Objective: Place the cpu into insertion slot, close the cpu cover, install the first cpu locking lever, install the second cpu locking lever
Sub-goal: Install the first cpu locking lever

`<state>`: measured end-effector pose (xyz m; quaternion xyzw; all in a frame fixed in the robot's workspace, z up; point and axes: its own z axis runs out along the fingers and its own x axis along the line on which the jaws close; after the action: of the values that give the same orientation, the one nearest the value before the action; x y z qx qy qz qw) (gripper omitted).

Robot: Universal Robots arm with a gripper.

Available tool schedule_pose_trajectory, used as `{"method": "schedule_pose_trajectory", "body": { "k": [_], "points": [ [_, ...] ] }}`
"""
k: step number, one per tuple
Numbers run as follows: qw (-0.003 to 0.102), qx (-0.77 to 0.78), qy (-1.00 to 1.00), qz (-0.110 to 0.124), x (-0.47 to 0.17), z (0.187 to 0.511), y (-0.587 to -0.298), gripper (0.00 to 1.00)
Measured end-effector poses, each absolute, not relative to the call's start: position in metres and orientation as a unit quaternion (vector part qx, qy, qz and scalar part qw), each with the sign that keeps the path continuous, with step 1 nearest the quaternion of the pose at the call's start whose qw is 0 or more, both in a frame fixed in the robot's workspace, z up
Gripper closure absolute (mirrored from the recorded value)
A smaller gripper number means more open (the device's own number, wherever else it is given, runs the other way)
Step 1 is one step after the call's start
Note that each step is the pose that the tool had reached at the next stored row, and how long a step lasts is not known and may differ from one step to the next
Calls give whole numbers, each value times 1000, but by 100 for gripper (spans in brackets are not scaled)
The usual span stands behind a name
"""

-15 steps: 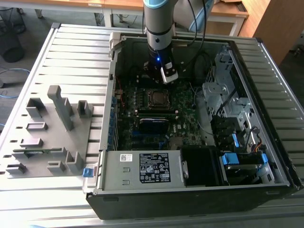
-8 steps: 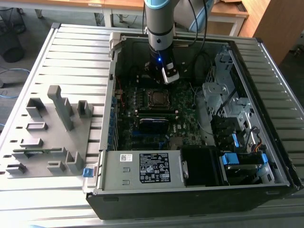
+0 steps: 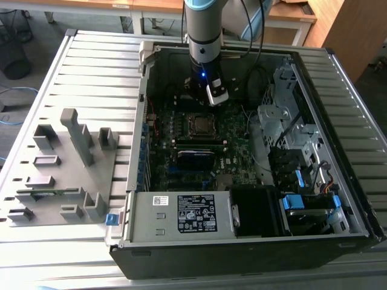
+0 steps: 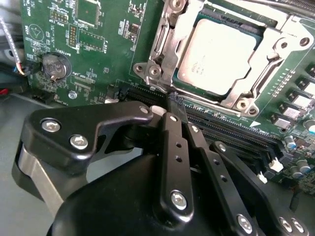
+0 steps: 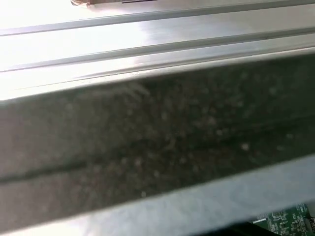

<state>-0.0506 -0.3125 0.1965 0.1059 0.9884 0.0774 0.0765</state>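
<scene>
The open computer case [image 3: 314, 90] lies on the slatted metal surface [image 3: 97, 72], with a grey rack [image 3: 72, 157] of pegs out at nine o'clock from it in the exterior view; the arm comes down from twelve o'clock into the case, and the pincer [image 3: 208, 99] hangs just at twelve o'clock of the socket in the middle of the green board.

In the second wrist view the pincer [image 4: 174, 101] is clenched, its black fingertips pressed together with nothing seen between them; the tip sits just beside a corner of the insertion slot [image 4: 147, 70], over the long black memory slots [image 4: 231, 130]. The cpu [image 4: 216, 51] lies flat in the slot, its dull silver top showing through the window of the cpu cover [image 4: 278, 51], which is down over it; whether the levers are hooked I cannot tell. A coin battery [image 4: 54, 66] sits on the board [image 4: 98, 44], well apart from the slot.
</scene>
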Motion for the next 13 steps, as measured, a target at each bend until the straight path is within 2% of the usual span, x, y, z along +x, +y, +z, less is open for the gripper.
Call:
{"method": "schedule_pose_trajectory", "body": {
  "k": [13],
  "points": [
    [78, 106, 988, 78, -51, 198, -315, 90]
  ]
}}
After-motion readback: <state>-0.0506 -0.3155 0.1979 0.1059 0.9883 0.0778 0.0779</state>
